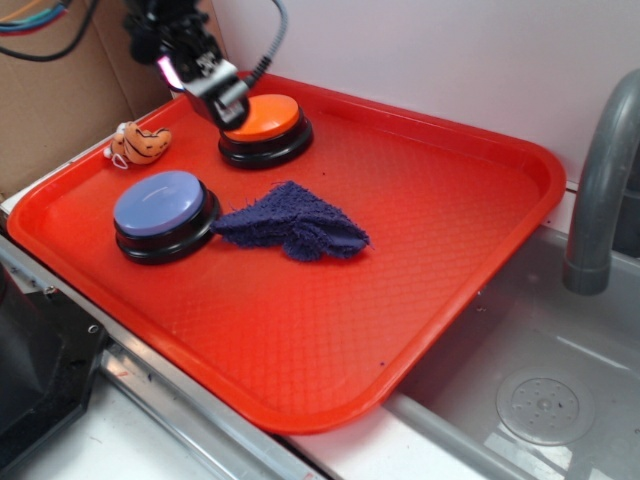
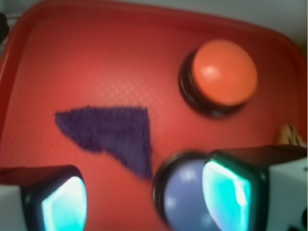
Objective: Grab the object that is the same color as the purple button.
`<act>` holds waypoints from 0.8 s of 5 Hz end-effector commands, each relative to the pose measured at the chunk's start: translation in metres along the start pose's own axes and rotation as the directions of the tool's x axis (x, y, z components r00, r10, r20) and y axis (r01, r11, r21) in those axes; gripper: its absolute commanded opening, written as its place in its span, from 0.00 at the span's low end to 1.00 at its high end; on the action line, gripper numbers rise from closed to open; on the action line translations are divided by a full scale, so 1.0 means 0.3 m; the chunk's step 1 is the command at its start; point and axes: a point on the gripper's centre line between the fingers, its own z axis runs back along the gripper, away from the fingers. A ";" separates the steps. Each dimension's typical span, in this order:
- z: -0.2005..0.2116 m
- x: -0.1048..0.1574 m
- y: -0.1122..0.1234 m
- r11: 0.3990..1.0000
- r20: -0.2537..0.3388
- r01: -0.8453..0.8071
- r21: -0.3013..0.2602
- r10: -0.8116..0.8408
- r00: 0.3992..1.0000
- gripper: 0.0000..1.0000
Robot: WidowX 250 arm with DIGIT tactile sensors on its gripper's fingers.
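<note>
The dark purple terry cloth rag (image 1: 292, 222) (image 2: 113, 132) lies crumpled on the red tray (image 1: 450, 200) (image 2: 96, 62), just right of the purple button (image 1: 160, 205) (image 2: 185, 197), whose lavender-blue dome sits on a black base. My gripper (image 1: 225, 100) (image 2: 144, 192) hangs over the tray's back left, next to the orange button (image 1: 262, 120) (image 2: 224, 72), well away from the rag. In the wrist view its two fingers stand wide apart with the tray and the purple button below them, so it is open and holds nothing.
A small orange striped plush toy (image 1: 140, 143) (image 2: 290, 134) sits at the tray's back left corner. A grey faucet (image 1: 600, 180) rises at the right over a metal sink (image 1: 540, 400). A cardboard box (image 1: 60, 100) stands behind on the left.
</note>
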 end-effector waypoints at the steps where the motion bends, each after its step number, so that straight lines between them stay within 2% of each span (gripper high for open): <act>1: -0.208 0.044 -0.041 0.977 -0.007 0.189 -0.097 -0.190 0.982 1.00; 2: -0.275 0.018 -0.070 0.956 -0.044 0.262 -0.132 -0.270 0.962 1.00; 3: -0.327 -0.014 -0.092 0.949 -0.092 0.287 -0.128 -0.300 0.949 1.00; 4: -0.349 -0.046 -0.099 0.912 -0.121 0.371 -0.175 -0.394 0.911 1.00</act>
